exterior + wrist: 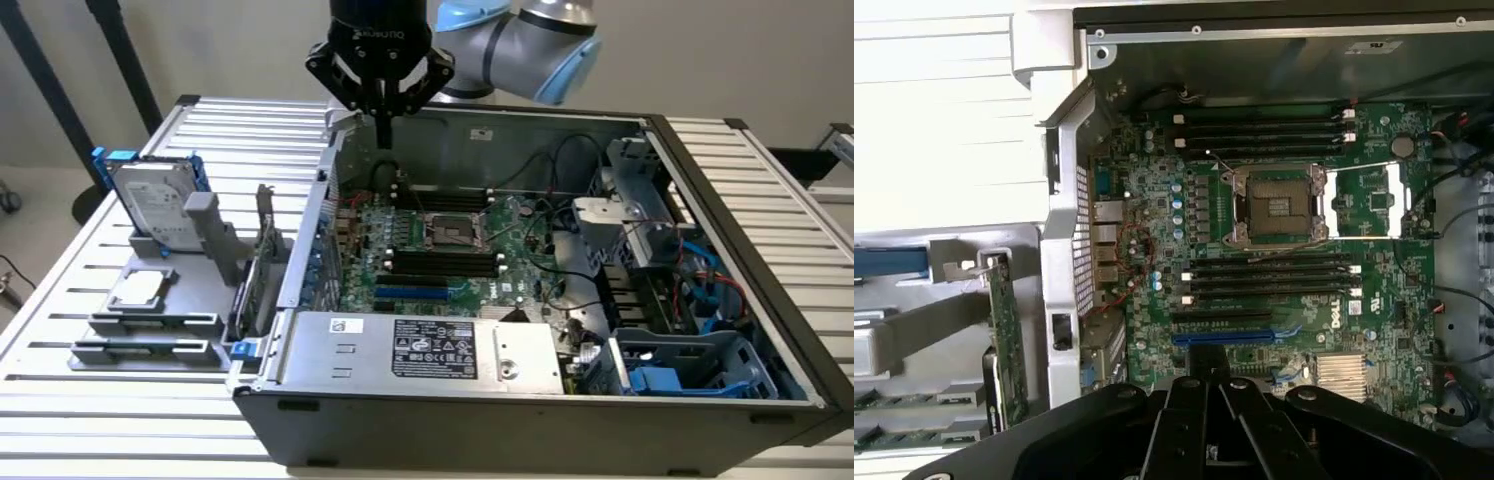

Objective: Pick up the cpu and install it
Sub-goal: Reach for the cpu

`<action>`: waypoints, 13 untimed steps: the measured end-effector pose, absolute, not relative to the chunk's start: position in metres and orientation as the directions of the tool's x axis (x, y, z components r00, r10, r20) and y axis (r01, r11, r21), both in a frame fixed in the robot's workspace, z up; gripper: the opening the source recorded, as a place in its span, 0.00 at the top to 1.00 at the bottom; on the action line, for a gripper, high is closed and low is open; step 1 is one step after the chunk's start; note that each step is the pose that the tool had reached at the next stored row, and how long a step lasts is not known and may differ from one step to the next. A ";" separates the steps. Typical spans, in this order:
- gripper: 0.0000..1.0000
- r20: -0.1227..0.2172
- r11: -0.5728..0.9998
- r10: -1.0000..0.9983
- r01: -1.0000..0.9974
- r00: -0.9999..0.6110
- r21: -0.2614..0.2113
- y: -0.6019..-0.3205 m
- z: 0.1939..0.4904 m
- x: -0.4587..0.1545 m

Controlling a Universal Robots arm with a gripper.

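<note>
1. As I read it, the pickup is not yet begun. The small flat square cpu with its pale silver metal top point(138, 290) is lying flat in a grey moulded holder point(147, 325). The holder is sitting on the white slatted worktop point(67, 400) at the exterior view's left, outside the open grey metal computer case point(534, 405). Nothing is touching the chip.
2. The black fingers point(383, 125) are pressing together, fully closed, and are gripping nothing.
3. The grey and pale-blue arm point(534, 40) is reaching in from behind the case with its wrist pointing straight down. The fingers are hanging above the case's rear corner on the exterior view's left, well apart from the cpu.
4. The wrist view is looking down past the fingers point(1189, 430) onto the green motherboard point(1144, 300). The dark square socket frame point(1274, 205) is sitting near the board's middle and appears to be unoccupied. In the exterior view it shows at point(454, 232).
5. In my judgement, a grasp is calling for the fingers to part and come down squarely over the chip's opposite edges. The chip is thin and is sitting low in its recess, so the approach is wanting a level, vertical line.
6. A large rectangular silver hard drive with a blue bracket point(150, 205) is standing upright just behind the cpu. That side is likely leaving little room for the fingers.
</note>
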State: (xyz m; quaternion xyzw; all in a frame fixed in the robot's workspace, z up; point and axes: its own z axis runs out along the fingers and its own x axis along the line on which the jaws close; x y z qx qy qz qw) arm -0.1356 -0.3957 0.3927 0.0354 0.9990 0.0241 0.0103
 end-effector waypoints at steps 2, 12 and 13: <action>0.89 -0.019 0.996 0.071 0.070 -0.997 0.049 -0.393 0.393 -0.145; 0.89 -0.019 0.996 0.071 0.070 -0.997 0.049 -0.387 0.391 -0.190; 0.89 -0.019 0.996 0.071 0.070 -0.997 0.049 -0.387 0.391 -0.195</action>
